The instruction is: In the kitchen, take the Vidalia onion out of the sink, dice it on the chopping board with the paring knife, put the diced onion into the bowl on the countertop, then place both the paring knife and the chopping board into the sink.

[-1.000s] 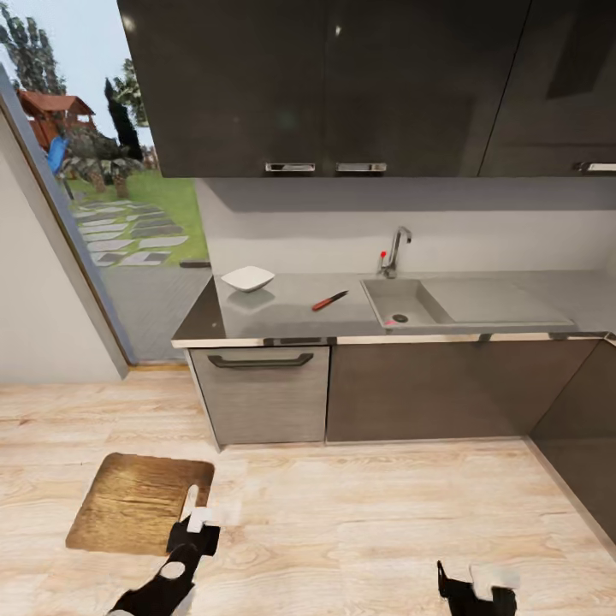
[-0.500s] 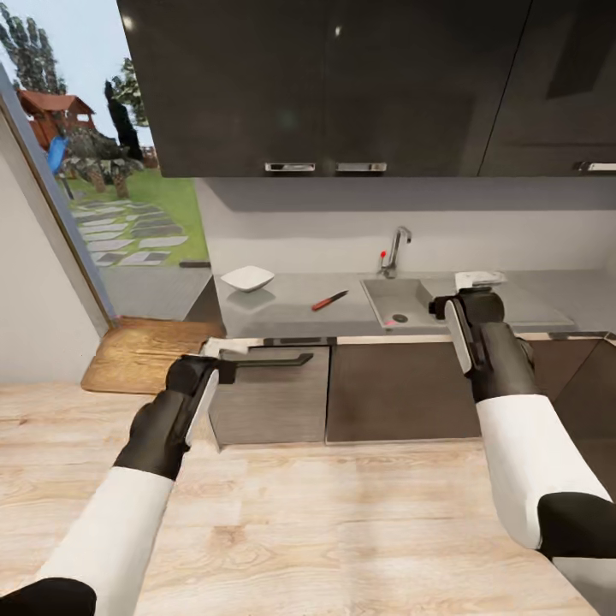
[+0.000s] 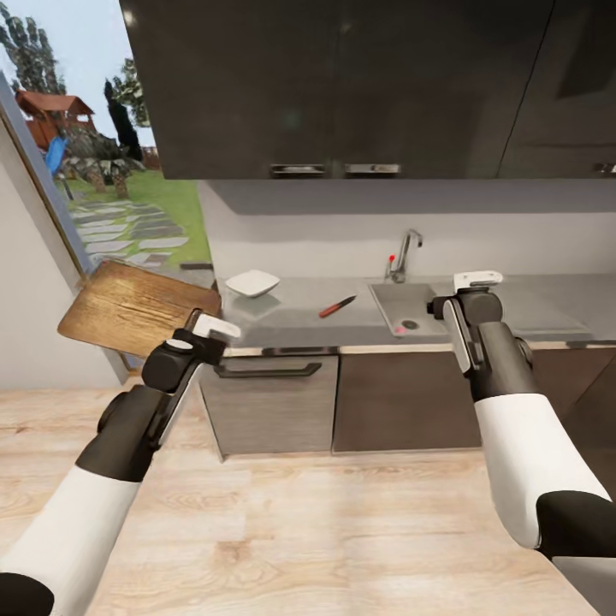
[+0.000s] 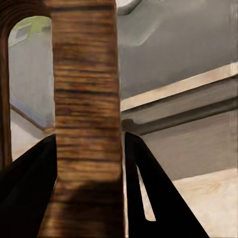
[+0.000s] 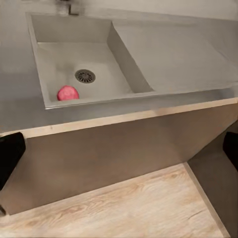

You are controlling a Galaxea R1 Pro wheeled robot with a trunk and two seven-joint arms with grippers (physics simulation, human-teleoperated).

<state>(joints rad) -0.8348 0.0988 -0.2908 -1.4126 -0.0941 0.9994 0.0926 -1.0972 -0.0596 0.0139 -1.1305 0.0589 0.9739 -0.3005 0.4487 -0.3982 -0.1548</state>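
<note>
My left gripper [image 3: 211, 327] is shut on the edge of the dark brown chopping board [image 3: 135, 306], holding it tilted in the air left of the countertop [image 3: 291, 318]. In the left wrist view the board [image 4: 87, 99] sits between the two dark fingers [image 4: 148, 188]. My right gripper [image 3: 477, 280] hovers open in front of the sink [image 3: 428, 301], its fingers [image 5: 10, 153] wide apart. The pink onion [image 5: 68, 92] lies in the basin [image 5: 59, 54] beside the drain [image 5: 85, 76]. The white bowl [image 3: 252, 282] and the paring knife [image 3: 337, 306] rest on the countertop.
Dark upper cabinets [image 3: 342, 85] hang above the counter. A drawer with a long handle [image 3: 267, 370] sits below my left gripper. The chrome faucet [image 3: 404, 254] stands behind the basin. A glass door [image 3: 103, 197] and a pale wall [image 3: 34, 325] close off the left; light wood floor [image 3: 325, 530] lies below.
My left arm has lifted the chopping board to counter height. My right arm rose in front of the sink half a second ago and stays there. The view shifted slightly.
</note>
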